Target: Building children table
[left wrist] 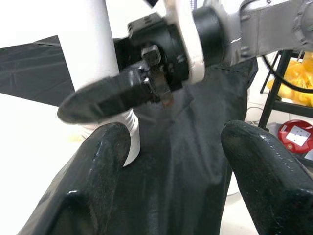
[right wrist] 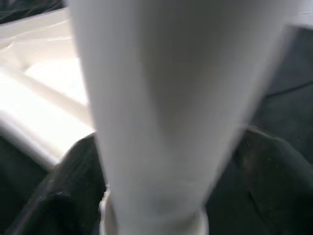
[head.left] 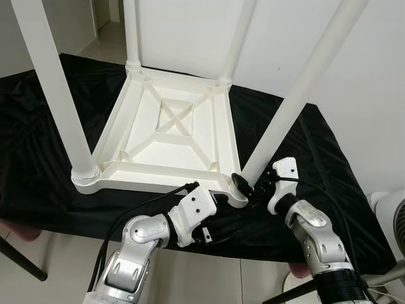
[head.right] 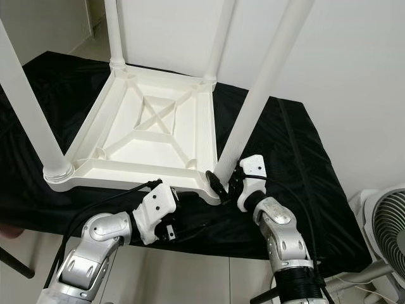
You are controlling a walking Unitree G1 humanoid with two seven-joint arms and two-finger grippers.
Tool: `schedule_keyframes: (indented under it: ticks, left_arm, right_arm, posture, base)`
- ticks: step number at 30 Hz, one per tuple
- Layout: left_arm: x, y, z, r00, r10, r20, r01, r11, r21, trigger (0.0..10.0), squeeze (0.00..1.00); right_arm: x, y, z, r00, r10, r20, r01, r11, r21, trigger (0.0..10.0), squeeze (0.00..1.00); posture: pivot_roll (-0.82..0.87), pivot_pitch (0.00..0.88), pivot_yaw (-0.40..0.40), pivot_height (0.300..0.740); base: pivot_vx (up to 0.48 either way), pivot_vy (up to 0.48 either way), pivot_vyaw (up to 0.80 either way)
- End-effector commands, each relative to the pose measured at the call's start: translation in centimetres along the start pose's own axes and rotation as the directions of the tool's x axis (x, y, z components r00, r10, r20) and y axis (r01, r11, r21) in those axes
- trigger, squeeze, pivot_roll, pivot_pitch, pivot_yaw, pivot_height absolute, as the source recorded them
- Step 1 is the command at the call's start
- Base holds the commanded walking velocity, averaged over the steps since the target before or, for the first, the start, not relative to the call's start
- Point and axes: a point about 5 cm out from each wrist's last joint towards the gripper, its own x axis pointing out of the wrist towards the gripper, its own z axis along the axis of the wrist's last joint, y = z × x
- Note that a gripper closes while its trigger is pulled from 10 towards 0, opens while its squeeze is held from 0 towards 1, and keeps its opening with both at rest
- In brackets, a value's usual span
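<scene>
The white children's table lies upside down on a desk draped in black cloth, its ribbed underside facing up and its four legs rising out past the top of the eye views. The right hand grips the near-right leg at its base, fingers either side of it; its wrist view shows that leg close up, blurred, long axis running up the frame. The left hand sits at the table's near edge, fingers spread and empty, and its wrist view shows the right hand clamped on the leg. A fan stands at the right.
</scene>
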Motion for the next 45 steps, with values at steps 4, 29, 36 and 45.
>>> schedule_keyframes:
  ticks: [4, 29, 36, 45]
  left_arm:
    - [0.1, 0.5, 0.2, 0.992, 0.127, -0.002, -0.127, 0.992, 0.0, 10.0, 0.0]
    - [0.6, 0.0, 0.5, 0.994, 0.109, 0.007, -0.109, 0.994, -0.009, 10.0, 0.0]
    - [0.7, 0.0, 0.6, 0.994, 0.108, 0.012, -0.108, 0.994, -0.014, 10.0, 0.0]
    - [0.6, -0.1, 0.6, 0.994, 0.108, 0.009, -0.108, 0.994, -0.012, 10.0, 0.0]
  right_arm:
    - [0.5, 0.3, -0.6, 0.994, 0.11, -0.028, -0.11, 0.994, -0.01, 0.0, 0.0]
    - [-0.3, 1.9, -1.6, 0.931, -0.354, -0.087, 0.361, 0.928, 0.094, 10.0, 0.0]
    - [0.0, 4.9, -1.7, 0.878, -0.465, -0.112, 0.477, 0.867, 0.141, 10.0, 0.0]
    - [-0.5, 3.7, 0.2, 0.922, -0.385, -0.021, 0.383, 0.907, 0.177, 10.0, 1.0]
  posture:
    - [0.0, 0.041, -0.135, 0.74]
    - [-0.04, 0.048, -0.135, 0.74]
    - [-0.03, 0.045, -0.141, 0.74]
    - [-0.02, 0.039, -0.145, 0.74]
  base:
    - [0.0, 0.0, 0.0]
    - [0.0, 0.0, 0.0]
    - [0.0, 0.0, 0.0]
    - [0.0, 0.0, 0.0]
